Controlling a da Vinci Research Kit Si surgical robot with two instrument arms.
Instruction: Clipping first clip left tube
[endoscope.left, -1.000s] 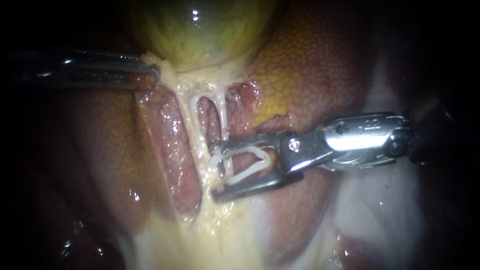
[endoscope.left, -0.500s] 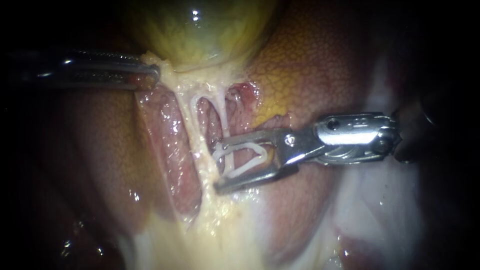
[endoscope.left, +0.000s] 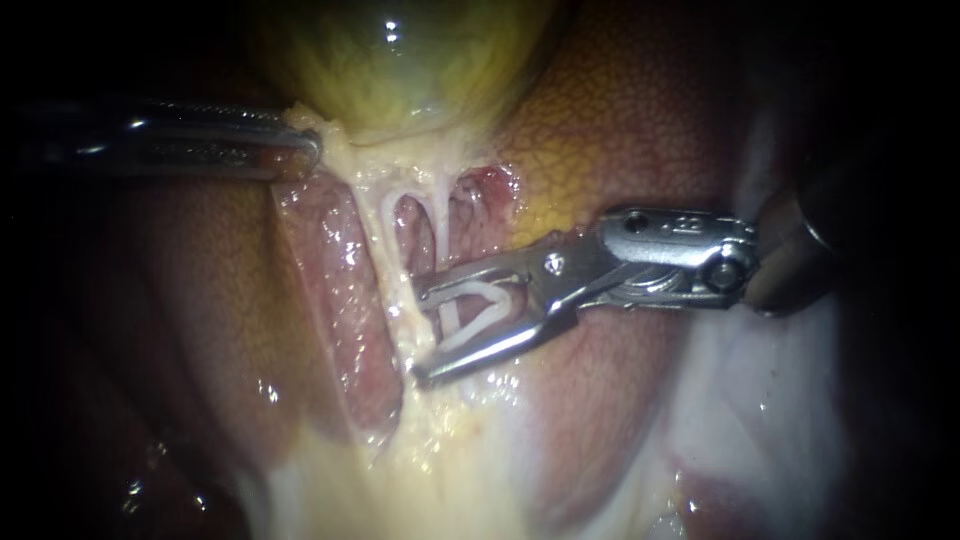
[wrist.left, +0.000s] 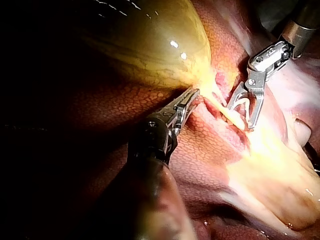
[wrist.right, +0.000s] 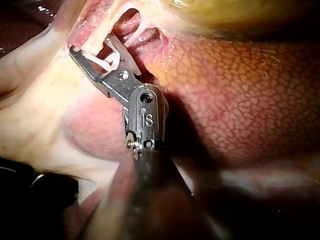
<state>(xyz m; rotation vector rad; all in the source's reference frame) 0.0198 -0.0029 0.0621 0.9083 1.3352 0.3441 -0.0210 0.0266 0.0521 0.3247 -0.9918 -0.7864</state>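
Right instrument: my slim steel right instrument (endoscope.left: 417, 337) has its two slotted jaws standing apart, each seated against one leg of the clip it carries.
Clip: the white V-shaped plastic clip (endoscope.left: 485, 325) sits open between those jaws, its mouth toward the tips.
Left tube: the thin, pale, glistening left tube (endoscope.left: 388, 240) lies right at the jaw tips and crosses them. I cannot tell whether it is fully inside the clip's mouth.
Right tube: the matching pale right tube (endoscope.left: 443, 225) passes behind the upper jaw, nearer the hinge.
Handling: the left tube looks light, soft, wet and slippery, and likely tears easily. It is best taken square across its bare middle stretch.
Left instrument: beyond both tubes, my dark steel left instrument (endoscope.left: 312, 150) is clamped on the pale yellow fringe of tissue (endoscope.left: 335, 145).
Surroundings: the green-yellow gallbladder (endoscope.left: 400, 70) hangs above that fringe, with the mottled red-brown liver (endoscope.left: 640, 130) behind it.
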